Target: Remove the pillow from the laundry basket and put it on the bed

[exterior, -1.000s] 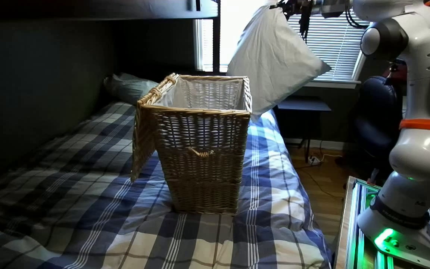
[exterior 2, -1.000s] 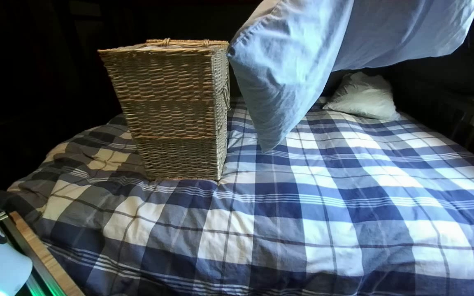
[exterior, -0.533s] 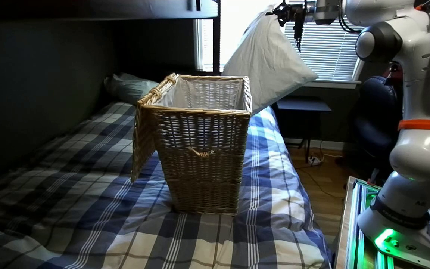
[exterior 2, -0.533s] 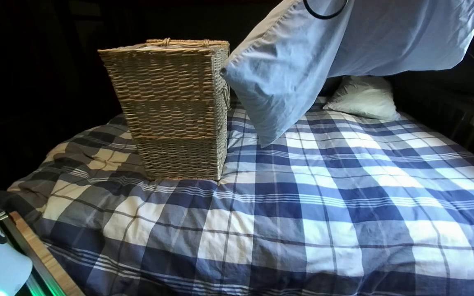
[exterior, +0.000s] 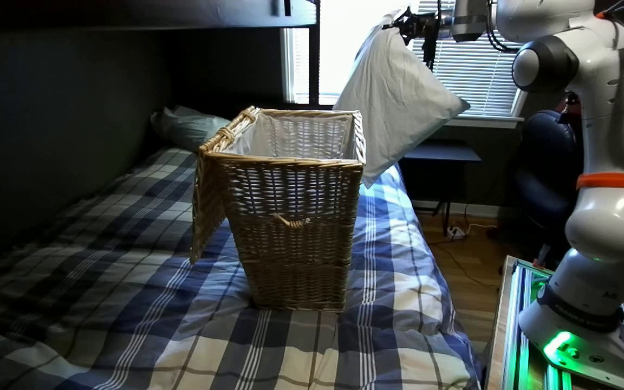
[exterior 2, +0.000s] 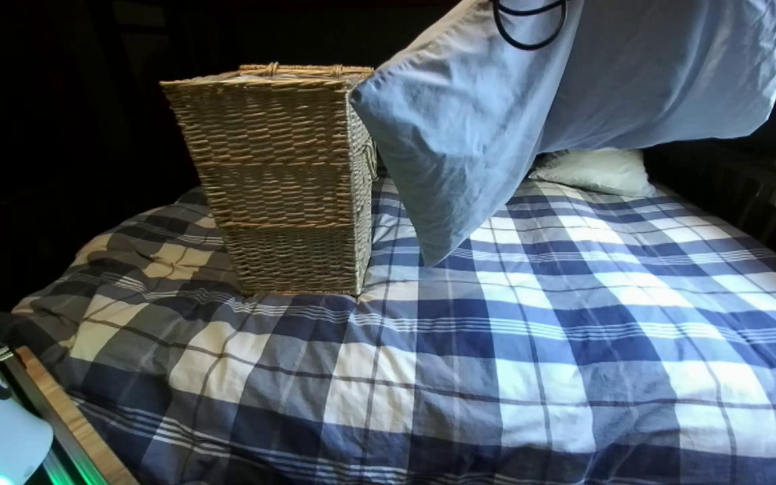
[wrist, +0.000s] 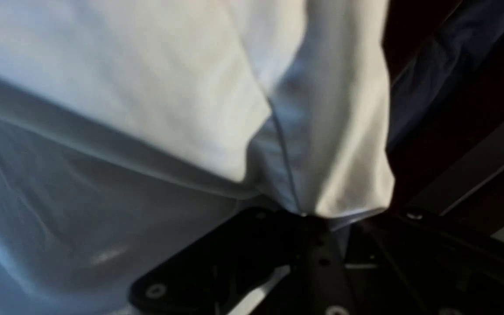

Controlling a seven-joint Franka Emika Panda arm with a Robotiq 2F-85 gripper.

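The large pale pillow (exterior: 398, 97) hangs in the air from one gathered corner, behind and right of the basket in an exterior view. It also shows in an exterior view (exterior 2: 469, 135) above the plaid blanket, its top cut off by the frame. My gripper (exterior: 391, 25) is shut on the corner; in the wrist view the fingers (wrist: 309, 221) pinch the bunched cloth. The tan wicker laundry basket (exterior: 293, 244) stands upright on the bed (exterior: 176, 346), lid open and hanging at its side. The basket's white liner shows; its bottom is hidden. The pillow's lowest corner appears above the bed.
A greyish pillow (exterior: 193, 127) lies at the bed's far end. The upper bunk (exterior: 144, 13) overhangs, with a dark post by the window (exterior: 339, 59). A small dark table (exterior: 442, 150) and a chair (exterior: 545, 162) stand beyond the bed. The robot base sits beside the bed.
My gripper has come down and slightly left in an exterior view, with the pillow still in it. The pillow hangs lower and has swung a little. The basket has not moved.
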